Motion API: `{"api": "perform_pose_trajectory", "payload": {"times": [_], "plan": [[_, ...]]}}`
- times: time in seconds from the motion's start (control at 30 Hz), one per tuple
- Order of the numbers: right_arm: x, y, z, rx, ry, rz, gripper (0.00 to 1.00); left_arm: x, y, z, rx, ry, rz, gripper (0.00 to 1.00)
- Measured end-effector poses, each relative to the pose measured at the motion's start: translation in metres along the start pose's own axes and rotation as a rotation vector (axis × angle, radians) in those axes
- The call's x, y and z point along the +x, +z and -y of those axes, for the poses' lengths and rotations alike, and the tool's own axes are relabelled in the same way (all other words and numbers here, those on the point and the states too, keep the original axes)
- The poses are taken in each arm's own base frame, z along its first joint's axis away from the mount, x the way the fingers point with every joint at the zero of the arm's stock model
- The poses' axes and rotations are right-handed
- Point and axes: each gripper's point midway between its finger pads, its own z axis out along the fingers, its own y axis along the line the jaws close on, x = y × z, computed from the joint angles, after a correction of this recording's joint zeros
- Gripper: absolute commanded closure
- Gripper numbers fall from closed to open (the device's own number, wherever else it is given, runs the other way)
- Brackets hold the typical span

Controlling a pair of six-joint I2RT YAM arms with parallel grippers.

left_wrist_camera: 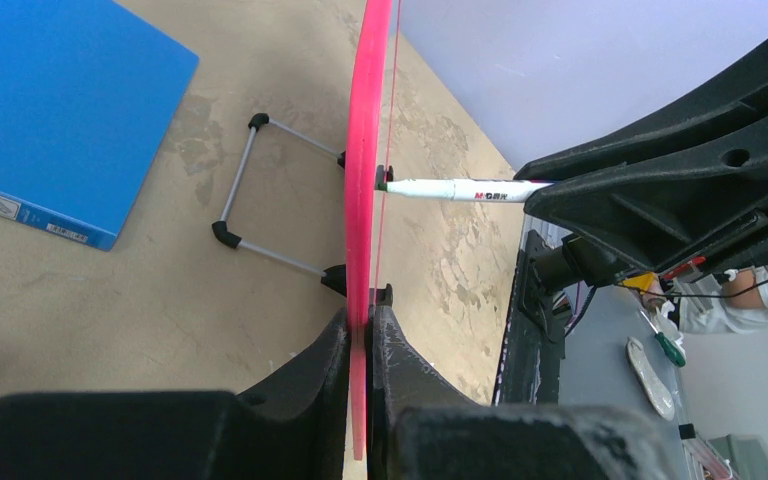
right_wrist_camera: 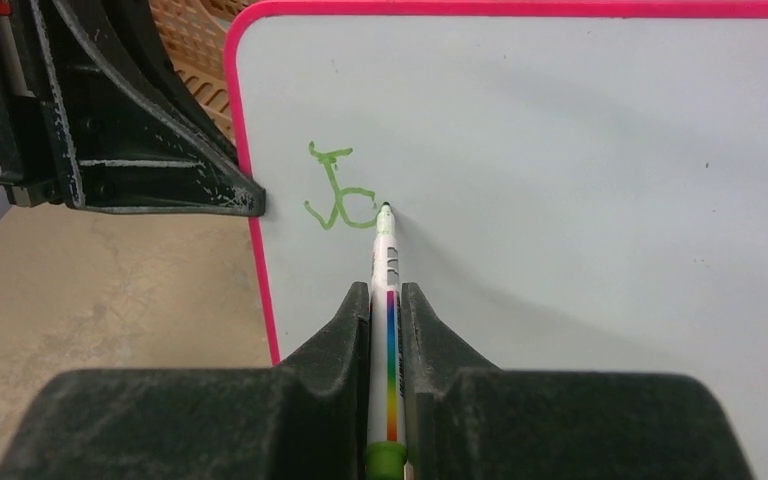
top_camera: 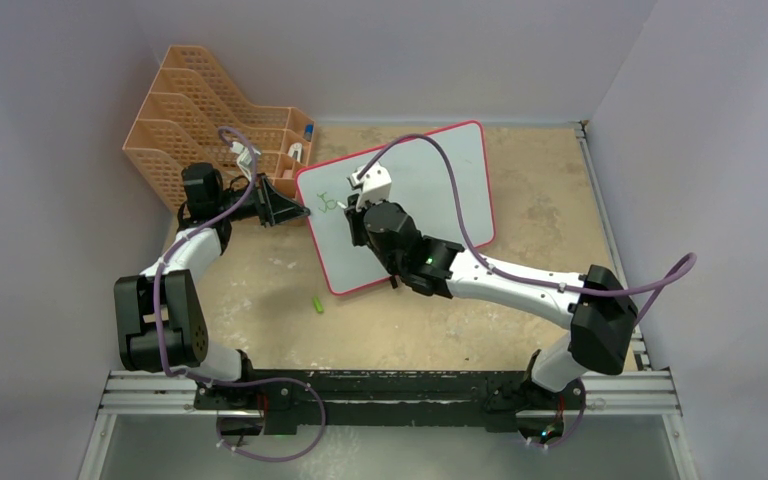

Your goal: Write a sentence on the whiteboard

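1. Table (top_camera: 540, 180): everything was carried on it. An orange rack (top_camera: 185, 110) was parked at the far left, out of the working area.
2. Whiteboard (top_camera: 430, 190): it was propped on a wire stand (left_wrist_camera: 240, 210) near the table's middle. The writing face was turned toward the arms, probably so the pen could reach it. Its long axis ran left to right, slightly skewed.
3. Left gripper (left_wrist_camera: 368, 320): the fingers were clamped on the board's left pink edge, judged to brace it against pen pressure.
4. Right gripper (right_wrist_camera: 387, 295): the fingers were closed tight on the marker barrel, held low so the tip stayed visible.
5. Blue folder (left_wrist_camera: 50, 110): it was laid flat behind the board and not involved.
6. Marker (right_wrist_camera: 387, 260): its long axis was set roughly square to the board face, with the tip pointed into it and touching.
7. Green cap (top_camera: 317, 303): it was left on the table in front of the board.
8. Sentence (right_wrist_camera: 338, 190): only "Jo"-like green strokes were seen near the board's upper-left corner. Most of the writing was judged outstanding.
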Motion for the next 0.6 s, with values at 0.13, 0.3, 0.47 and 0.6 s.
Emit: {"api": "perform_pose_trajectory", "payload": {"times": [0.13,0.3,0.47,0.6], "plan": [[-0.0038,0.0009,0.0013,0.003,-0.001,0.006,1.0,0.0,0.0,0.0001,0.0,0.0,0.0,1.0],[-0.005,0.0014,0.0013,0.001,-0.002,0.008,1.0,0.0001,0.0,0.0002,0.001,0.0,-0.001,1.0],[-0.005,0.0018,0.0009,-0.006,-0.005,0.006,1.0,0.0,0.0,0.0,0.0,0.0,0.0,1.0],[-0.0056,0.0025,-0.002,-0.021,-0.003,0.007,1.0,0.0,0.0,0.0001,0.001,0.0,0.0,1.0]]}}
